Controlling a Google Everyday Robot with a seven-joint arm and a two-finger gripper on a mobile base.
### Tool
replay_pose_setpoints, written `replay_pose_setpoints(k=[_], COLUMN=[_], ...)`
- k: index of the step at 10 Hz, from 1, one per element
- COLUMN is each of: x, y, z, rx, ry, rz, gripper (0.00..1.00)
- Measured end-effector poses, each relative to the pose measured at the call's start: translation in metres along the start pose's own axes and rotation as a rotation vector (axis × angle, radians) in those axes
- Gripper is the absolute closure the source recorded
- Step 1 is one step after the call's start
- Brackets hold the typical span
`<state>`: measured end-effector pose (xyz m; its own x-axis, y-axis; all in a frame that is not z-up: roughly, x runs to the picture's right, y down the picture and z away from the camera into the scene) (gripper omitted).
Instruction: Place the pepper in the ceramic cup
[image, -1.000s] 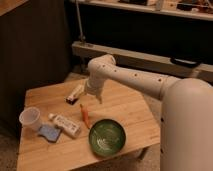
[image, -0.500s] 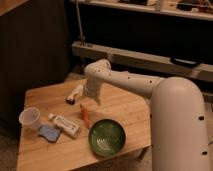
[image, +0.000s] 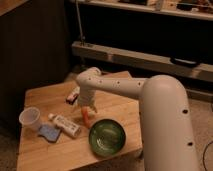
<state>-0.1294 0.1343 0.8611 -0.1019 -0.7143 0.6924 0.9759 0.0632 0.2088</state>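
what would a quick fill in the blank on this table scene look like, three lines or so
1. The open gripper hangs just over the ____ lying on the table.
2. The wide bowl near it is ____ in colour.
3. The ceramic cup stands toward the ____ side of the picture.
Missing words: pepper; green; left.

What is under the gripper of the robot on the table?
The open gripper hangs low over the wooden table. Under it lies the orange pepper; only its lower part shows, and the upper end is covered by the gripper.
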Motion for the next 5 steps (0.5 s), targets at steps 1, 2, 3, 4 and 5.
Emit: replay_pose_setpoints(k=[1, 2, 3, 4, 5], x=[0.001, 0.003, 0.007, 0.010, 0.013], y=[0.001, -0.001, 0.000, 0.000, 0.000], z=[0.004, 0.007, 0.008, 0.008, 0.008], rx=[-0.008, -0.019, -0.030, -0.035, -0.038], ry=[0.000, 0.003, 0.012, 0.018, 0.024], rz=[-0.008, -0.019, -0.026, -0.025, -0.024], gripper=[0.20, 0.20, 0.20, 0.20, 0.20])
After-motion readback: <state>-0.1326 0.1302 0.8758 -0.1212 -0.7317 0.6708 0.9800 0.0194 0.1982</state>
